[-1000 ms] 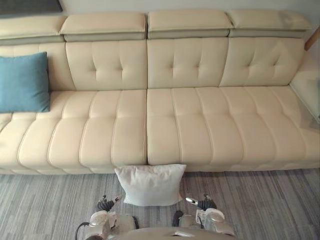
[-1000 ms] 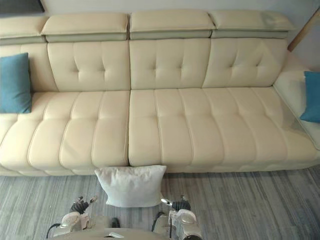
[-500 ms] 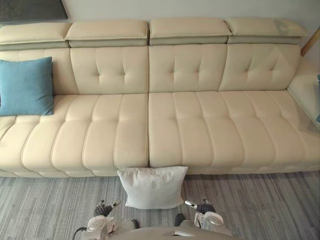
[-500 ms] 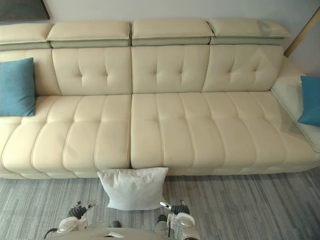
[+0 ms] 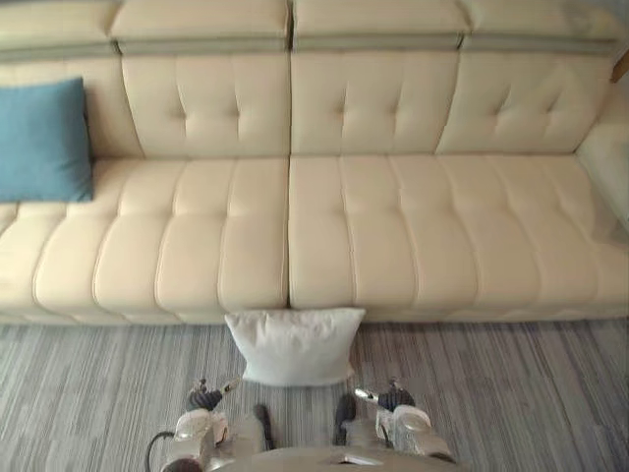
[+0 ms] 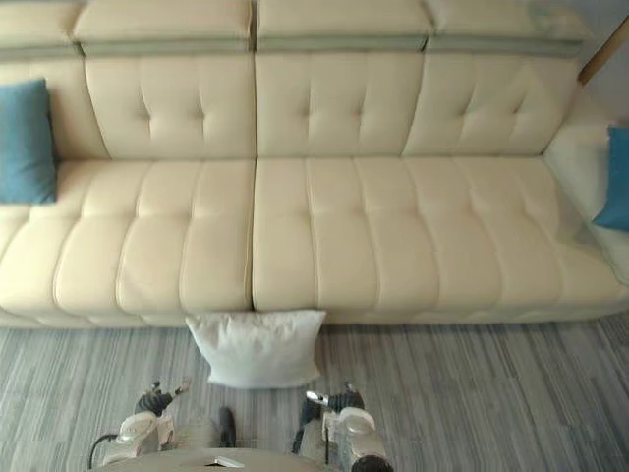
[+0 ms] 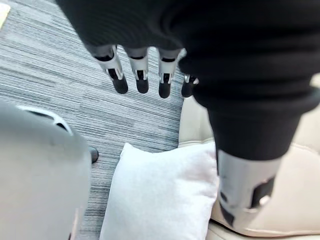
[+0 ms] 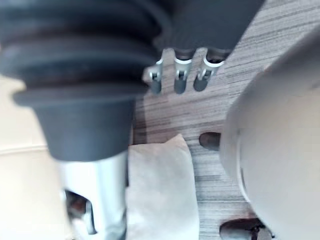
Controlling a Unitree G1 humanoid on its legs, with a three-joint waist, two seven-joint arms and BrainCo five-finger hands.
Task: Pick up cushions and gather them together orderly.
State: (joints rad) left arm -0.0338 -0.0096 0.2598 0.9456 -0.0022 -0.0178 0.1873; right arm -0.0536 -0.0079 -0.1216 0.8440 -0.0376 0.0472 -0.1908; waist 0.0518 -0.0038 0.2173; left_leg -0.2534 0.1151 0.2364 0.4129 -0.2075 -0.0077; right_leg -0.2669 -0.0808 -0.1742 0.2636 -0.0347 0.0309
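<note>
A white cushion (image 5: 293, 346) stands on the floor, leaning against the sofa's front edge at the middle seam. One blue cushion (image 5: 41, 141) rests against the sofa back at the far left, and another blue cushion (image 6: 617, 179) sits at the sofa's far right end. My left hand (image 5: 203, 398) and right hand (image 5: 393, 397) hang low, just short of the white cushion, one on each side of it. In the left wrist view the left hand (image 7: 141, 80) has straight fingers above the white cushion (image 7: 160, 195), holding nothing. The right hand (image 8: 180, 77) is also straight-fingered near the cushion (image 8: 160, 195).
A long cream leather sofa (image 5: 393, 226) spans the whole width, its seats bare between the blue cushions. Grey striped carpet (image 5: 511, 393) lies in front. A wooden post (image 6: 601, 54) leans at the upper right corner.
The whole picture has shifted, so the camera has tipped downward. The cushions lie where they were and both hands stay low and open.
</note>
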